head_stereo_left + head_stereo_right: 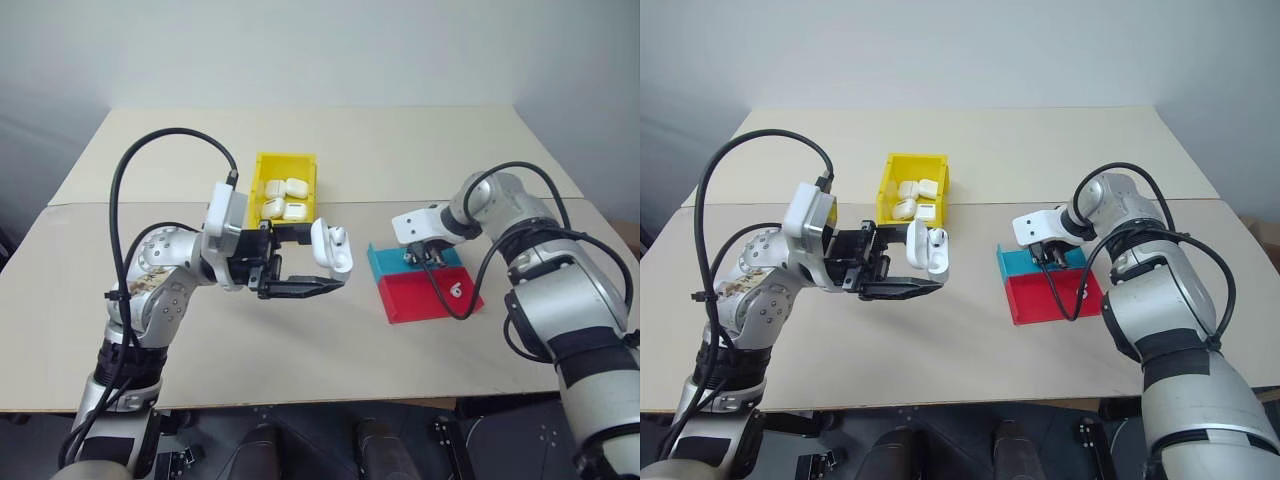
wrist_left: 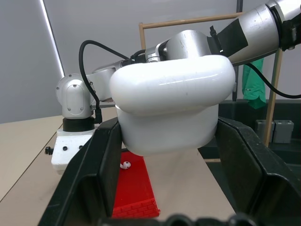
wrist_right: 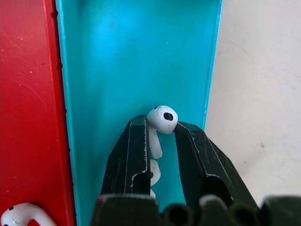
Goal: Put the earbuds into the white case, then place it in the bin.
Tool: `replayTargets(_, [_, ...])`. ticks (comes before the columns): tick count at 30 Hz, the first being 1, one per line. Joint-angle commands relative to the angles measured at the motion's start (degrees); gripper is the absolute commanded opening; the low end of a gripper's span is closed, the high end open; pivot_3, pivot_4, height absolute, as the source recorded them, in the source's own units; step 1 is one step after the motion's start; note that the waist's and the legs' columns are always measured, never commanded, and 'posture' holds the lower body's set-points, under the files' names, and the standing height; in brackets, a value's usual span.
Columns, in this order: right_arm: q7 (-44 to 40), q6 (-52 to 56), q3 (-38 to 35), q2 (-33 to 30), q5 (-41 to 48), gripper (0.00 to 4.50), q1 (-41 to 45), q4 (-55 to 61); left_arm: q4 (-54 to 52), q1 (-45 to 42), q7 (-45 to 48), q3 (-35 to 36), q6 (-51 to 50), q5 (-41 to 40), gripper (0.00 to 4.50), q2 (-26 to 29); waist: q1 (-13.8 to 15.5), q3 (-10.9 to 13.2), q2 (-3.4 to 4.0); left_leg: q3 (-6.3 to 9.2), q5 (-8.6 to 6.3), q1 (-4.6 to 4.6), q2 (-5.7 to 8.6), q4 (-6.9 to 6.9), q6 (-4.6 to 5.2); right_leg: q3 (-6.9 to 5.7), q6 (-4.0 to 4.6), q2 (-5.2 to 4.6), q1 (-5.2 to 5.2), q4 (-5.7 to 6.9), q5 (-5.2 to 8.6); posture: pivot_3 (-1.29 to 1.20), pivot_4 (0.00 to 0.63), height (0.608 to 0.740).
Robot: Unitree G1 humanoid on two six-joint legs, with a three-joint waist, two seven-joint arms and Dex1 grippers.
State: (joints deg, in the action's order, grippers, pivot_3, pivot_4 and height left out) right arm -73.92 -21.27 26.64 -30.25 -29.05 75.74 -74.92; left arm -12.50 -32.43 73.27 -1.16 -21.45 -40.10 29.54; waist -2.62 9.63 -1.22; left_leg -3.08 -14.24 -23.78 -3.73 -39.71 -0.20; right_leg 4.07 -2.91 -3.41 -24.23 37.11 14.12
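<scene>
Between the two black fingers of the right gripper (image 3: pixel 162 134) an earbud (image 3: pixel 161 120) is sitting on the teal half of the tray (image 3: pixel 117 56); the fingers are closing around its stem and its round head is sticking out above their tips, so the gripper is narrowly open and pinching this earbud. Another earbud (image 3: pixel 19 214) is lying on the red half of the tray, near the border with the teal part. Away from the tray, the left gripper (image 1: pixel 318 272) is holding the white case (image 1: pixel 331 250) above the table (image 1: pixel 420 150), its fingers standing wide on both sides of the case body. The lid of the case is standing open. Behind the left gripper the yellow bin (image 1: pixel 262 163) is resting on the table, with several white cases (image 1: pixel 284 199) lying inside it
</scene>
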Motion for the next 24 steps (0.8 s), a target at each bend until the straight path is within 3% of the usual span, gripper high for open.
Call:
replayTargets(1, [-3.53,3.13,-5.02,-2.19,5.05,0.62,1.83,1.52,0.53,-2.12,1.07,0.46,0.78,-0.66,2.75,-0.04,0.03,0.0,0.0,0.0,0.0,0.0,0.0,0.0,0.0,0.0,0.0,0.0,0.0,0.0,0.0,0.0,0.15,0.74])
replayTargets(7, [-14.44,13.47,-16.3,-5.43,18.65,0.62,0.85,11.63,2.86,-3.78,2.51,0.17,1.15,-0.53,2.75,-0.81,0.15,0.01,0.02,0.0,0.0,-0.03,0.0,0.01,0.01,0.0,0.0,0.0,0.0,-0.02,0.0,0.0,0.15,0.74])
replayTargets(11, [-17.27,44.89,-29.39,-9.39,45.29,0.62,-15.48,48.17,3.63,-4.73,1.47,-0.22,0.94,-0.22,2.75,-2.64,0.98,0.01,0.02,0.13,-0.03,-0.03,-0.04,0.01,0.04,-0.13,0.0,0.01,0.13,0.01,0.0,0.0,0.15,0.74])
replayTargets(14, [-8.05,63.92,-39.48,-9.09,61.3,0.62,-28.31,72.83,4.82,-5.94,2.11,-0.55,0.84,-0.2,2.75,-3.36,2.13,0.01,0.02,0.18,-0.07,-0.1,-0.05,0.03,0.11,-0.17,0.0,0.02,0.12,0.05,0.0,0.0,0.15,0.74])
replayTargets(16, [-0.88,71.6,-44.23,-6.99,70.38,0.62,-32.9,82.85,6.08,-6.9,2.88,-0.89,0.91,0.02,2.75,-3.58,2.24,0.01,0.02,0.16,-0.07,-0.22,-0.03,-0.01,0.1,-0.16,-0.01,0.0,0.02,0.04,0.0,0.0,0.15,0.74])
replayTargets(20, [14.75,80.02,-51.86,-0.61,89.02,0.62,-37.96,94.89,8.77,-9.34,4.28,-1.5,1.39,0.8,2.75,-4.27,1.93,0.01,0.02,0.13,-0.07,-0.09,0.0,-0.06,0.1,-0.1,-0.01,0.01,0.04,-0.03,0.0,0.0,0.15,0.74])
replayTargets(24, [25.31,80.9,-51.77,1.48,97.94,0.62,-40.68,100.98,10.43,-10.76,5.33,-1.77,1.61,1.27,2.75,-4.7,1.82,0.01,0.01,0.17,-0.07,-0.03,0.01,-0.04,0.1,-0.1,-0.01,0.04,0.1,0.02,-0.02,0.0,0.15,0.74])
